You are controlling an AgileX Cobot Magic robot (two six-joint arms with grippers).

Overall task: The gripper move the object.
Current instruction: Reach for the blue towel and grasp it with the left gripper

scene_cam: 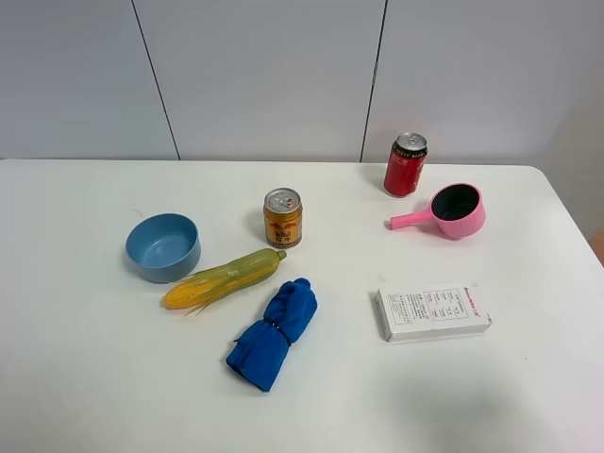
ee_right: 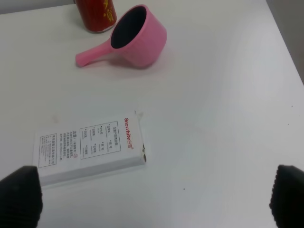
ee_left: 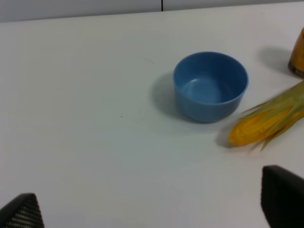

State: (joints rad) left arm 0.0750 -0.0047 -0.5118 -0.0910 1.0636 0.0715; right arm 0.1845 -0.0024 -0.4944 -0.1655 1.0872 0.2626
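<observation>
The royal-blue rolled cloth bundle (scene_cam: 274,332) lies on the white table (scene_cam: 85,377) in the exterior high view, just below the corn cob (scene_cam: 223,279). Neither wrist view shows it. No arm shows in the exterior high view. My left gripper (ee_left: 152,209) is open and empty, its dark fingertips (ee_left: 282,199) at the frame's edge, with the light-blue bowl (ee_left: 210,85) and the corn cob (ee_left: 266,121) ahead. My right gripper (ee_right: 152,199) is open and empty, fingertips (ee_right: 21,197) wide apart over the white box (ee_right: 89,147).
A light-blue bowl (scene_cam: 163,246) stands at the left. A yellow can (scene_cam: 282,217) stands behind the corn. A red can (scene_cam: 406,163) and a pink scoop (scene_cam: 451,211) stand at the back right. A white labelled box (scene_cam: 432,312) lies at the right.
</observation>
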